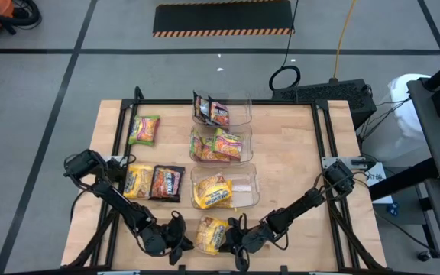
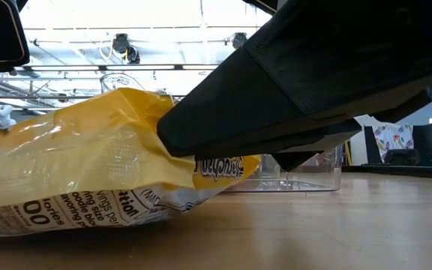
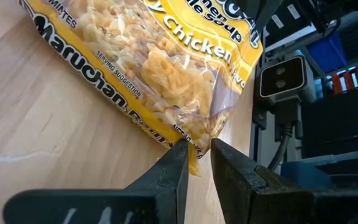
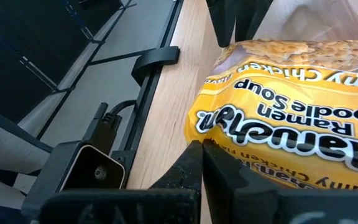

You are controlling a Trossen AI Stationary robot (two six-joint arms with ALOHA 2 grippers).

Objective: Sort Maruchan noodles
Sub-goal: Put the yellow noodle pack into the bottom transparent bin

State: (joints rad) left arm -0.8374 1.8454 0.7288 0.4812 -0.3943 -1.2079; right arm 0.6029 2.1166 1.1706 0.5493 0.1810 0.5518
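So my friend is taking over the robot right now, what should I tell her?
Left gripper: at the near table edge, part open around a corner of the yellow packet, which lies on the wood.
Right gripper: shut, tips against the same packet's opposite end.
Done: far bin holds dark packets, middle bin green-yellow ones, near bin one yellow.
Left: this yellow packet, plus three loose on the left: green-yellow, yellow, dark.
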